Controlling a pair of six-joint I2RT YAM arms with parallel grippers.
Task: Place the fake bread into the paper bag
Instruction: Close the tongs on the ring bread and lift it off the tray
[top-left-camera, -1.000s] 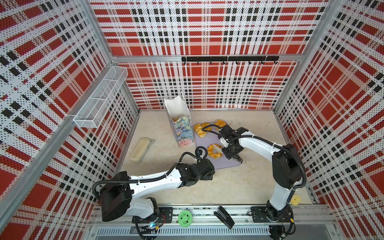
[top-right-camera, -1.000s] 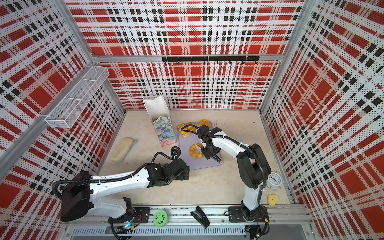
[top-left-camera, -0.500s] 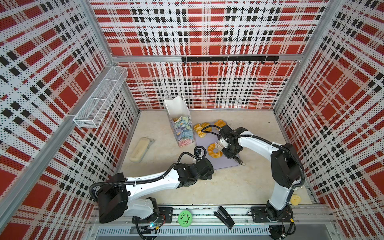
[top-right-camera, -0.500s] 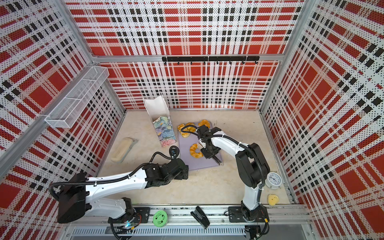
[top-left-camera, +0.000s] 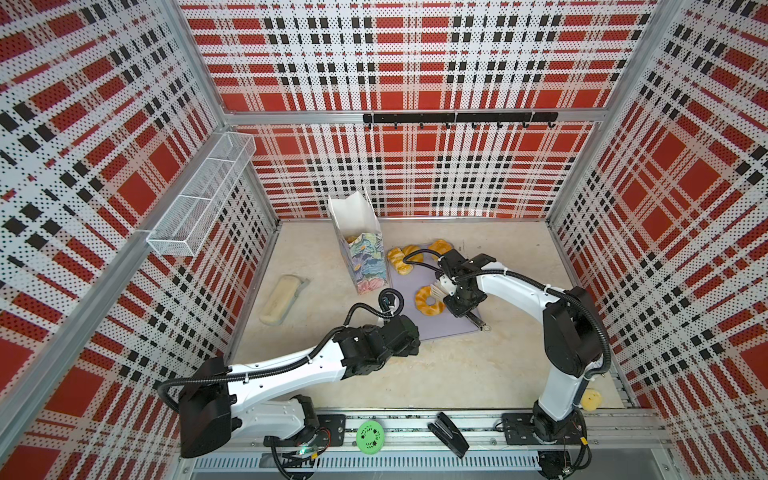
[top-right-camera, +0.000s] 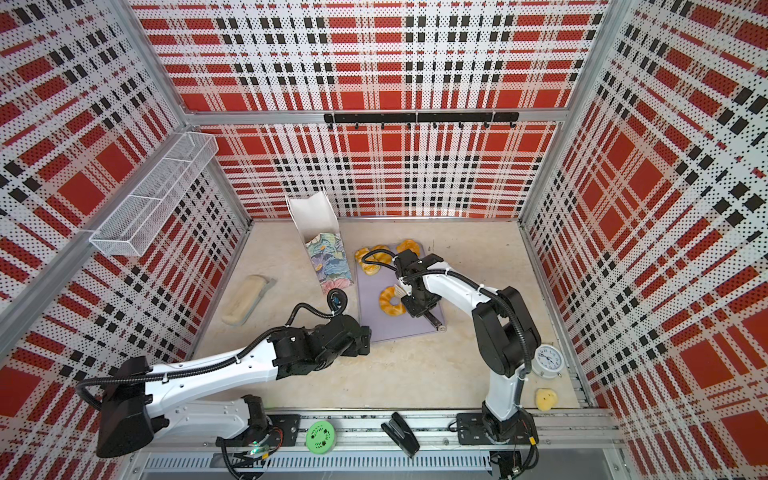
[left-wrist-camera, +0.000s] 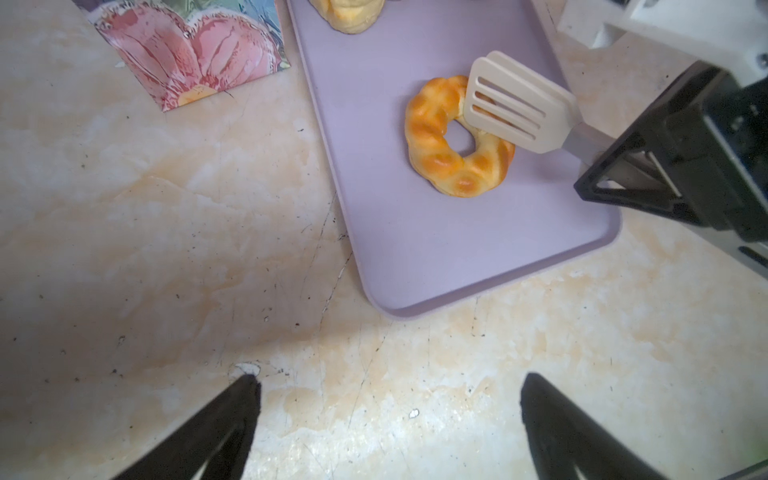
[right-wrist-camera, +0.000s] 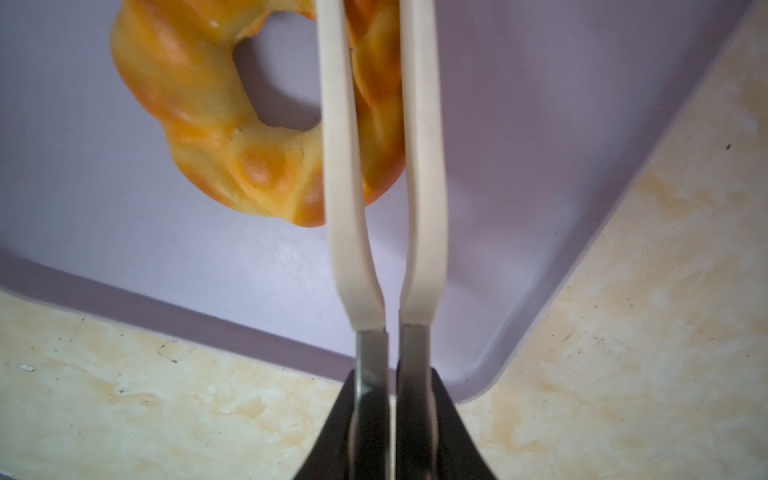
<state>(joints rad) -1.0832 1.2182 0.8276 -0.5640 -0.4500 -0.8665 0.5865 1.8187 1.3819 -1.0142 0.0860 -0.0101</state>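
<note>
The tongs (right-wrist-camera: 340, 174) are held by the right gripper (right-wrist-camera: 392, 390), whose jaws are pressed together on the two metal arms. One side of the doughnut (left-wrist-camera: 432, 137) is pinched between the pale slotted blades of the tongs, while the rest of the ring is left free. The doughnut is found on the near half of the lilac tray (left-wrist-camera: 436, 249). It cannot be told whether it is raised from the tray's surface.

The left gripper (left-wrist-camera: 388, 384) is spread wide and nothing is held between its fingers (left-wrist-camera: 228, 415). It is kept over the bare table (left-wrist-camera: 124, 249), near the tray's near left corner as seen in both top views, and apart from the doughnut.

The bag (top-left-camera: 365, 262) is stood upright with its mouth open, just beside the left edge of the tray, towards the far end. A small yellow piece is seen inside its white mouth, but its kind cannot be told. More pastries (top-left-camera: 400, 261) are laid at the far end of the tray, near the bag.
</note>
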